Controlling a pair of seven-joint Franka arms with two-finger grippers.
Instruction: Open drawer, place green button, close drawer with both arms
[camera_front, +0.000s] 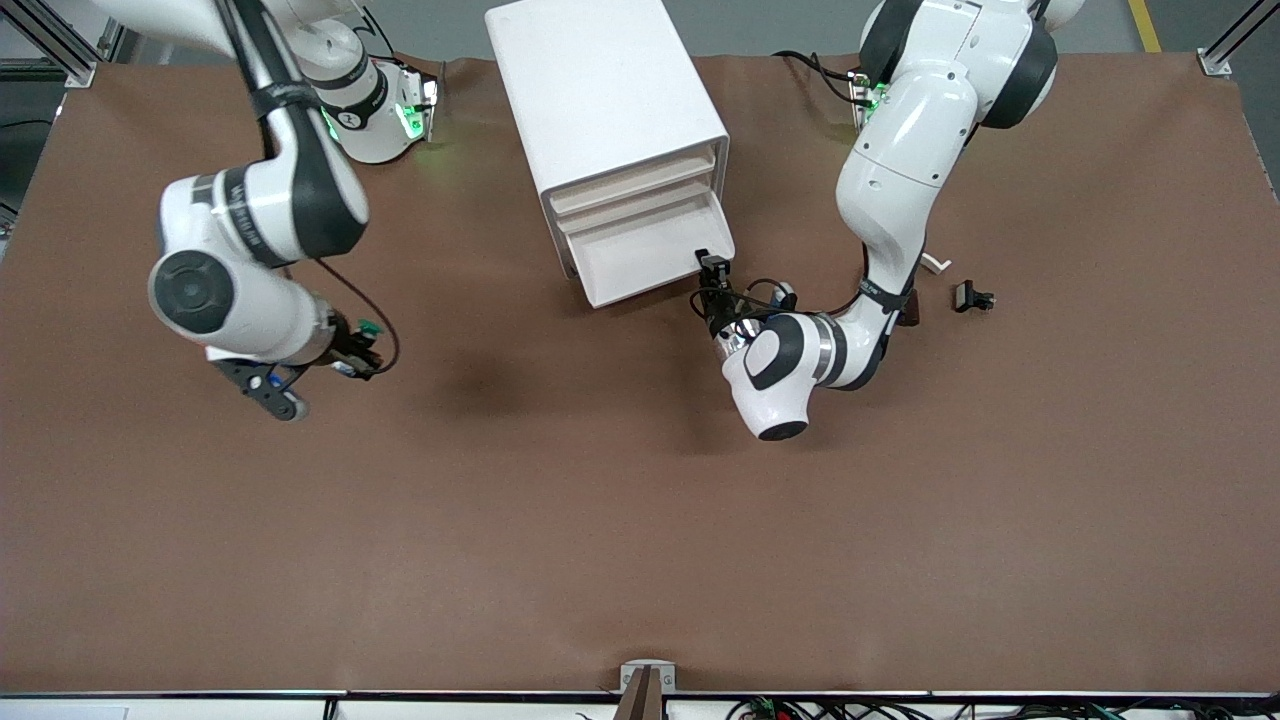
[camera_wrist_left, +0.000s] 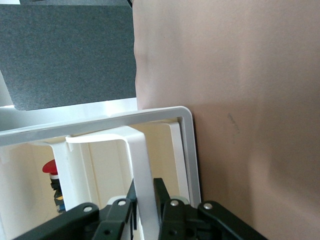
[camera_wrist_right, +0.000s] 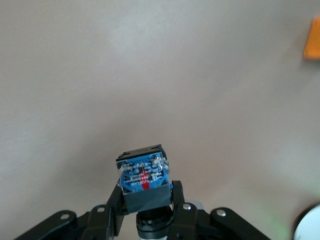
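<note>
Left gripper (camera_front: 708, 262) is clamped tight on the edge of the lowest drawer (camera_front: 640, 262), which stands pulled out of the white cabinet (camera_front: 600, 90); in the left wrist view its fingers (camera_wrist_left: 165, 210) pinch a thin white rim of that drawer. Right gripper (camera_front: 362, 345) hangs over bare brown table (camera_front: 600, 520) toward the right arm's end, pressed closed around the button (camera_wrist_right: 145, 176), whose blue base faces the wrist camera. 1 small black part (camera_front: 972, 297) lies beside the left arm
</note>
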